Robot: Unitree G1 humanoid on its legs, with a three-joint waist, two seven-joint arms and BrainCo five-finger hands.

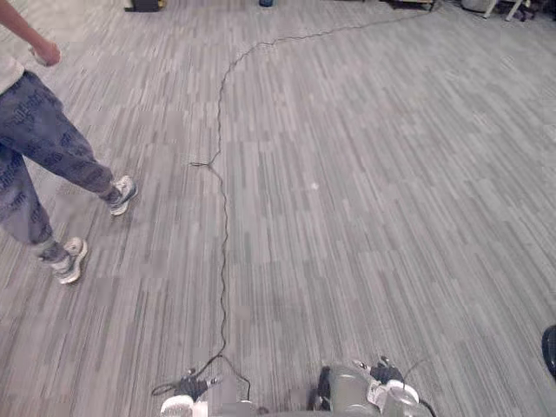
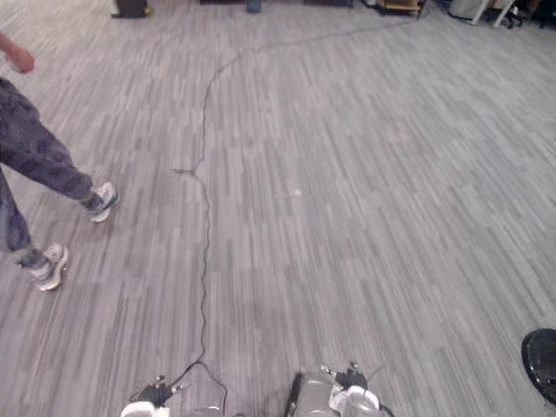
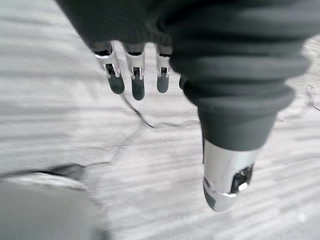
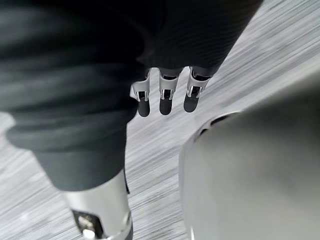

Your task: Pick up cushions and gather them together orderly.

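Observation:
No cushion can be made out on the grey plank floor (image 1: 347,191) ahead. My left hand (image 3: 136,82) hangs over the floor with straight fingers and its thumb (image 3: 225,175) apart, holding nothing. My right hand (image 4: 166,99) hangs the same way, fingers straight and empty, above the floor. A dark rounded thing (image 2: 540,360) lies at the right edge near me, cut off by the frame; I cannot tell what it is.
A person (image 1: 35,148) in patterned trousers and light shoes walks at the left, a few steps off. A dark box (image 1: 143,4) stands at the far left, and furniture legs (image 1: 508,9) at the far right.

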